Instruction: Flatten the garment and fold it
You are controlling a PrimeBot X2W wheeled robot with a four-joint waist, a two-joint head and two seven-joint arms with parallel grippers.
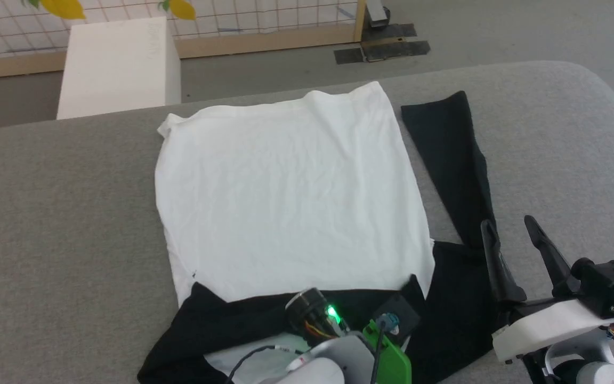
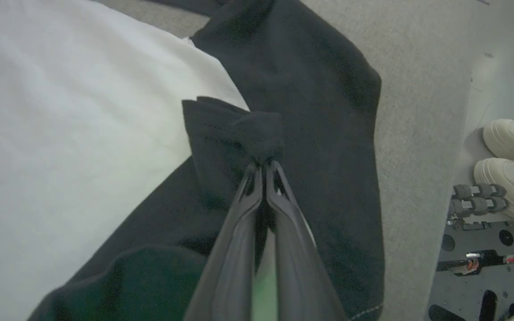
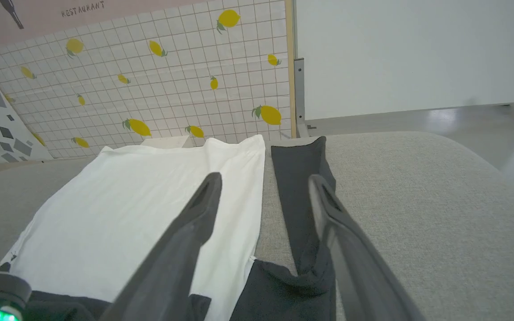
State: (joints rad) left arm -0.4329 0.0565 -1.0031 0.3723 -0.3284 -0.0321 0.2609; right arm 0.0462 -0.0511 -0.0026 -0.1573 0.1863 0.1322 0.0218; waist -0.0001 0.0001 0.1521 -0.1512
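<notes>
The garment (image 1: 291,197) lies spread on the grey padded surface (image 1: 62,213), its white body flat and smooth. One black sleeve (image 1: 456,160) stretches along its right side. The other black sleeve (image 2: 234,133) is folded across the near edge, over the black shoulder. My left gripper (image 2: 263,167) is shut on a bunched bit of that sleeve's end, just above the shoulder cloth. My right gripper (image 1: 507,223) is open at the lower right, over the base of the right sleeve (image 3: 299,187), with nothing between its fingers.
A white box (image 1: 118,66) stands on the floor beyond the surface's far edge, before a tiled wall with lemons (image 3: 150,80). A person's white shoes (image 2: 511,156) are on the floor beside the robot's base (image 2: 484,258). The grey surface has a rounded far-right corner (image 1: 579,80).
</notes>
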